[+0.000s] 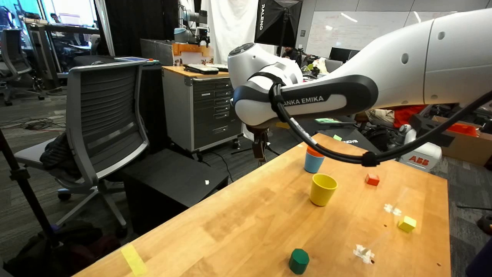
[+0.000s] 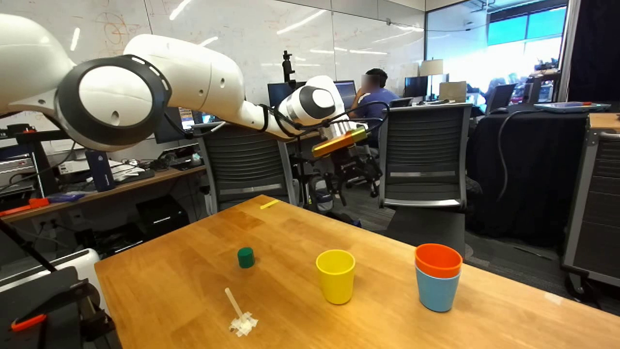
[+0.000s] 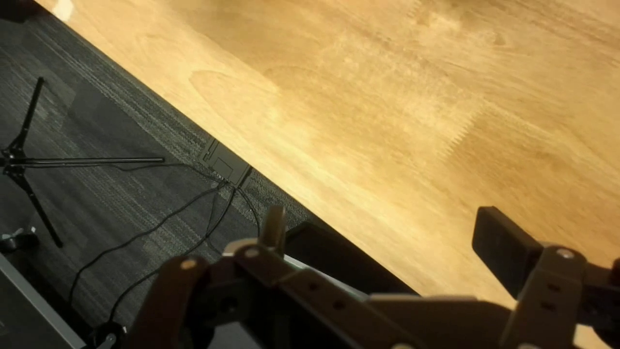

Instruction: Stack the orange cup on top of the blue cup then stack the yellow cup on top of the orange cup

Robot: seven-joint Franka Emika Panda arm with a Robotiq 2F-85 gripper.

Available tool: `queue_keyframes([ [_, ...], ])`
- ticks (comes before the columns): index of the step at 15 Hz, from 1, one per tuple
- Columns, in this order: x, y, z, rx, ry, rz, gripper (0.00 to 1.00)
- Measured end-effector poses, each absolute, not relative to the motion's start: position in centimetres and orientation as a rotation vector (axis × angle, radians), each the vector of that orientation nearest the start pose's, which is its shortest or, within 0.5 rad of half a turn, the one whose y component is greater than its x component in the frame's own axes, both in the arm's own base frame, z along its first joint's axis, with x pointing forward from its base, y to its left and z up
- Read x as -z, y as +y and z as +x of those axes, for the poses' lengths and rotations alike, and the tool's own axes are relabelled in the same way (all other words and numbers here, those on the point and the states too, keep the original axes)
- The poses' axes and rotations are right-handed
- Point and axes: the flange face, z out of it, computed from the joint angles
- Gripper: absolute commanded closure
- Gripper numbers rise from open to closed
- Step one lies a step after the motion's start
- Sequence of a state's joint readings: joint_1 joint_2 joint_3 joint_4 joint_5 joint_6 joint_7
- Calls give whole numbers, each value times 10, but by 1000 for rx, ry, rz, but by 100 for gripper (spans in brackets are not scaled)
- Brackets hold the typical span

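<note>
Light-blue tapered plastic cup [image 2: 437, 293]: upright on the light wooden table [image 2: 286, 300], at right in an exterior view.
Orange-red tapered plastic cup [image 2: 438, 261]: nested upright inside the blue cup, its rim above.
Yellow tapered plastic cup [image 2: 335, 278]: upright on the table, left of that pair there, apart from it.
Black two-finger gripper [image 3: 387, 237]: fingers spread wide, the table's edge showing between them in the wrist view; well apart from the cups.
Short dark-green block [image 2: 246, 258]: farther left, beyond the yellow cup.
Small red block [image 1: 372, 179]: right side in an exterior view, far.
Small yellow cube [image 1: 407, 224]: same side, nearer.
</note>
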State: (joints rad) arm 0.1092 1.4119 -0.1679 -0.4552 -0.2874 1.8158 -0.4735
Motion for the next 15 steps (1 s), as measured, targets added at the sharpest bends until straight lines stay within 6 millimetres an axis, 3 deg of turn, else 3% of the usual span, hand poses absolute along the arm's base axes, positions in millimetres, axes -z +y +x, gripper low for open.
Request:
queue_keyframes([
  [5,-166,2,796,-392,-1163,-3372,0],
  [15,-163,2,795,-400,-1163,-3370,0],
])
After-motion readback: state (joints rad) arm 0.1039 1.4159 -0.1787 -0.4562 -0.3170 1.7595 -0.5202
